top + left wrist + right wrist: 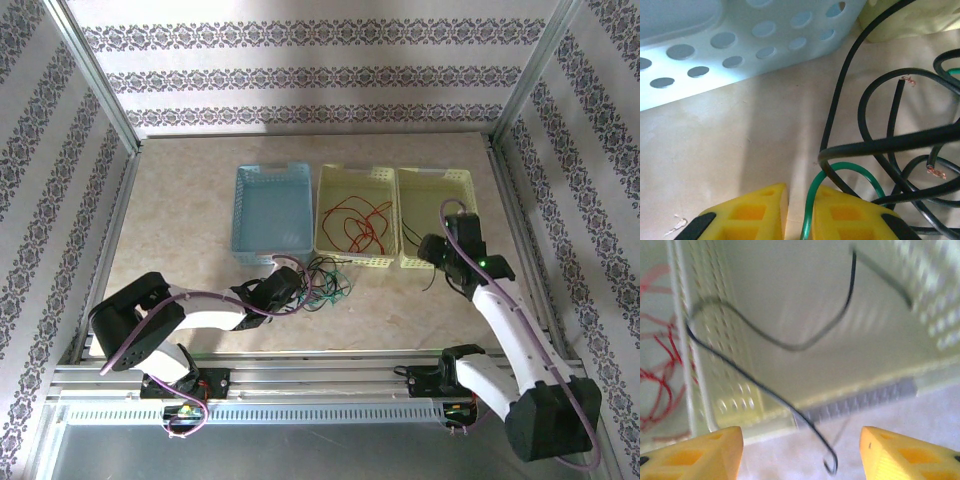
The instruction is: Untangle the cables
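A: L gripper (797, 210)?
B: Part open around green cable (812, 194). Tangle (325, 282) sits 5 o'clock off blue basket (272, 210).
A: R gripper (800, 452)?
B: Jaws apart. Black cable (740, 371) draped over yellow basket (790, 290) wall, 12 o'clock.

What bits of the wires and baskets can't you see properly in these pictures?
- Top view: the tangle of black and green cables is too small to count its strands.
- Top view: the right arm hides part of the right yellow basket.
- Left wrist view: the black cables run off the right edge.
- Right wrist view: blur smears the red cables, and the left edge cuts them off.
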Motion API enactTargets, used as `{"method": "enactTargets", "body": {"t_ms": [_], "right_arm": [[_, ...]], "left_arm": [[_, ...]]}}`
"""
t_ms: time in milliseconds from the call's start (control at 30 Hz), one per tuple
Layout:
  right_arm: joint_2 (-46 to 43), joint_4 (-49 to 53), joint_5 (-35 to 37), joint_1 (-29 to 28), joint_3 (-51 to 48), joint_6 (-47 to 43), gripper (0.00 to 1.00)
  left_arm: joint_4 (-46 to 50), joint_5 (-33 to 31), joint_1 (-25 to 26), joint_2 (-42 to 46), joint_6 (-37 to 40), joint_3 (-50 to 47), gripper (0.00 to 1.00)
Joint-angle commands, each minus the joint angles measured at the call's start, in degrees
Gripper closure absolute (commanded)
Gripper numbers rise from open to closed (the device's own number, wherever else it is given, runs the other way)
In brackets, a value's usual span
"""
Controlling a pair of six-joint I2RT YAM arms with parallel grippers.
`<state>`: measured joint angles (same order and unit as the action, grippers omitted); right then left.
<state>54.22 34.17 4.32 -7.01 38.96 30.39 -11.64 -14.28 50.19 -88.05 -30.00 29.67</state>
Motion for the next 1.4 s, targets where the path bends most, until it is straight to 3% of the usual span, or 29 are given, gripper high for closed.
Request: {"method": "enactTargets", "body": {"t_ms": [0, 300, 567, 667, 867, 1000, 1300, 1333, 1367], "right_arm": [[-1.25, 2.39, -5.01, -0.39, -4.81, 4.77, 0.39], [5.77, -6.74, -3.12, 0.28, -9.48, 4.68, 0.51], [9.91, -9.51, -0.54, 0.66, -8.90, 3.50, 0.91], [7.40, -7.52, -0.56, 0.50, -8.77, 3.36, 0.99], [-0.86, 0.43, 1.11, 0.38, -4.61, 3.98, 1.00], [-1.79, 2.17, 1.84, 0.66, 1.34, 2.67, 1.00], [16.35, -7.50, -4.37, 8.10, 13.95, 2.36, 1.00], [18.56, -7.89, -5.71, 8.99, 14.53, 3.41, 0.98], [20.95, -7.51, -7.48, 9.79, 15.40, 4.63, 0.88]], "left_arm": [[5.40, 4.13, 0.78, -4.32, 1.14, 0.25, 0.81], [5.64, 4.26, 0.78, -3.95, 1.21, 0.29, 0.81], [6.01, 3.93, 0.78, -2.59, 0.99, -0.50, 0.81], [5.97, 3.96, 0.77, -2.40, 0.89, -0.67, 0.81], [5.22, 4.18, 0.77, -3.00, 1.16, -0.34, 0.81], [5.22, 4.04, 0.78, -3.24, 1.31, 0.00, 0.81], [6.45, 3.39, 0.85, -0.98, 1.18, -0.10, 0.81], [6.45, 3.35, 0.87, -0.67, 1.32, -0.27, 0.81], [6.52, 3.15, 0.87, -0.17, 1.32, -0.47, 0.81]]}}
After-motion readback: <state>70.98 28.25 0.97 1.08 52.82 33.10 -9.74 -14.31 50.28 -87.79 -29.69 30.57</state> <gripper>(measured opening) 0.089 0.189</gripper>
